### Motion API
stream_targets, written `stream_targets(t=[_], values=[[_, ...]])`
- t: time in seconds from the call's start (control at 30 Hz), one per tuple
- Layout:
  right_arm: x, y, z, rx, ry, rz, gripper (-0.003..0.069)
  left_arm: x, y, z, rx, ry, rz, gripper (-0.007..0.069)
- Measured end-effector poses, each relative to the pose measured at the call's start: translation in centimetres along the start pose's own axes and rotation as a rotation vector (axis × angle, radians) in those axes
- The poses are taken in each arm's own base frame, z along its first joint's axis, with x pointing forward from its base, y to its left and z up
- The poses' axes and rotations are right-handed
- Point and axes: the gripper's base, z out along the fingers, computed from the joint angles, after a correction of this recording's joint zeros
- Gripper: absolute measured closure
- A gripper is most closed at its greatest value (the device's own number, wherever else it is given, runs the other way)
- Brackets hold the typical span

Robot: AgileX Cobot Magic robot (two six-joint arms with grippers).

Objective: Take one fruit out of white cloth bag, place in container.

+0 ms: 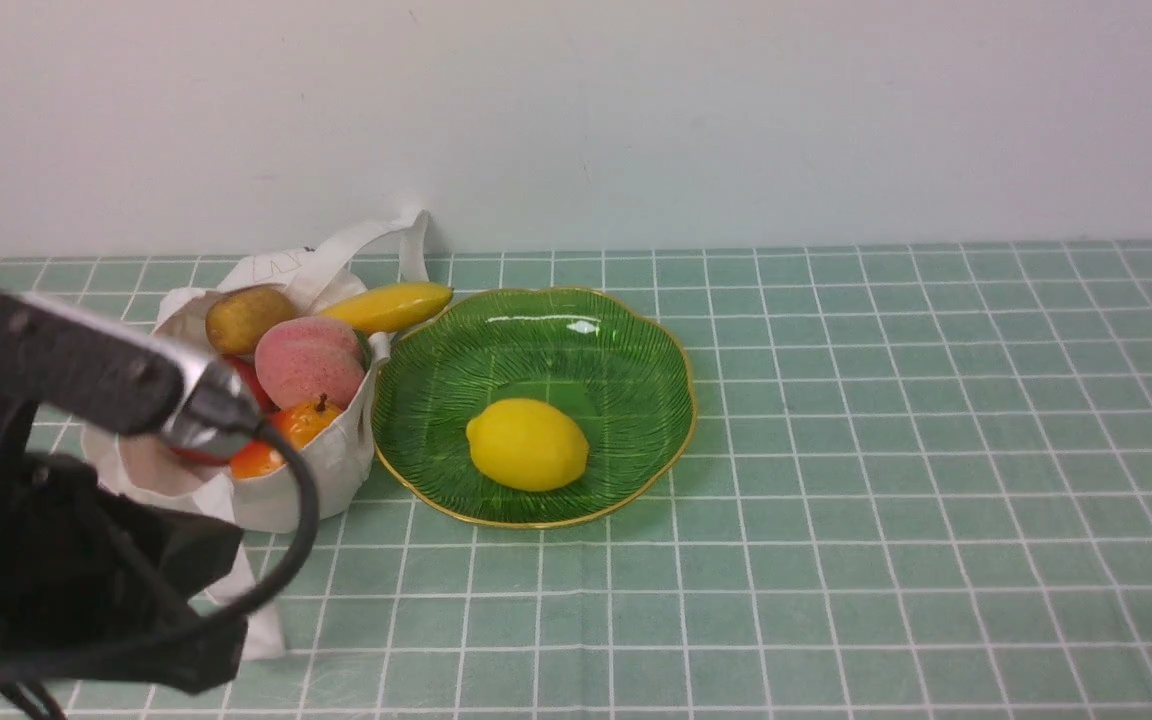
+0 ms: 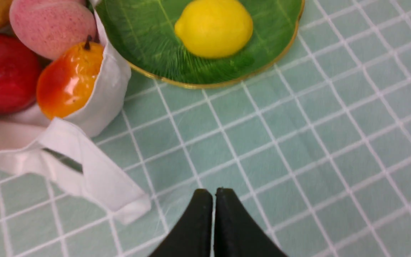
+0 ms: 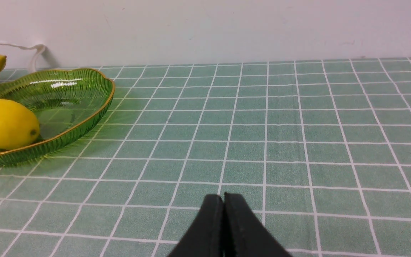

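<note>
Leftmost, the left gripper hangs with its black fingers pressed together on nothing, over bare checked tablecloth. The white cloth bag sits ahead of it toward the robot's left, one strap lying near the fingertips, and the faint print on the bag's upper flap is too small to read. Straight ahead of that pincer the lemon lies in the green glass plate, whose gold rim sits right up against the bag. Farther right, the right gripper is likewise closed and empty, with open cloth running ahead to the wall.
</note>
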Motion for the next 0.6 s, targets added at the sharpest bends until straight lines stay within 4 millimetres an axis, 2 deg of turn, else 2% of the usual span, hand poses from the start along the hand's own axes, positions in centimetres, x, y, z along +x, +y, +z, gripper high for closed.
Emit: stream_targets(t=[0.1,0.27,0.6], values=[[0.0,0.0,0.0,0.000,0.000,0.000,0.0671,3.1,0.3,0.4,0.008,-0.181,-0.025,0.0632],[0.0,0.0,0.0,0.000,0.000,0.000,0.0671,5.5,0.5,0.0,0.016,-0.359,-0.032,0.0632],[0.0,0.0,0.0,0.000,0.000,0.000,0.0671,7.9,0.7,1.1,0.012,-0.318,-0.033,0.0632]])
